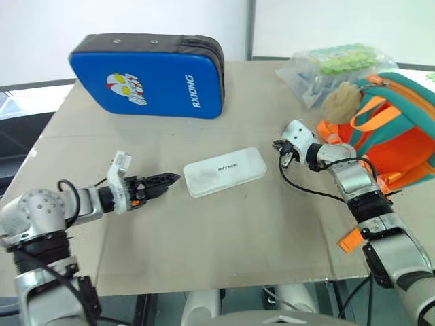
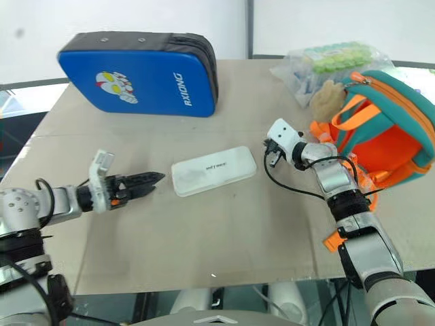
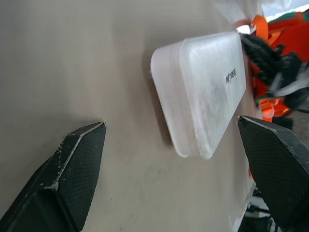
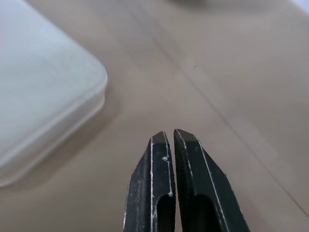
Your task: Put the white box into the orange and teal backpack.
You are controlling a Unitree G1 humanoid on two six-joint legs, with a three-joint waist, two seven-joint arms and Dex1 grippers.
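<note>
Right now the left gripper (image 1: 173, 180) hangs just left of the white box (image 1: 225, 172), its black fingers pointing at the box's near-left end and holding nothing. From the head camera the fingers look like one dark wedge; the left wrist view settles it — the two fingers (image 3: 72, 169) stand wide apart, with the box lying on the table between and beyond them, untouched.

The right gripper (image 1: 284, 155) sits just right of the box, on the side toward the orange and teal backpack (image 1: 397, 132). Its fingers (image 4: 154, 188) are pressed together with nothing between them, as the right wrist view shows plainly; that view also catches a rounded corner of the box close by, with bare table separating the two.

The box lies flat near the middle of the tan table (image 1: 224, 251), lettering up, between the two grippers. The backpack rests on the table's right edge with its orange inside showing and a beige plush charm (image 1: 340, 102) at its far-left side. Farther back are a blue pad (image 1: 146, 78) at far left and a clear plastic bag (image 1: 329, 64) of green items at far right — both well apart from the box.
</note>
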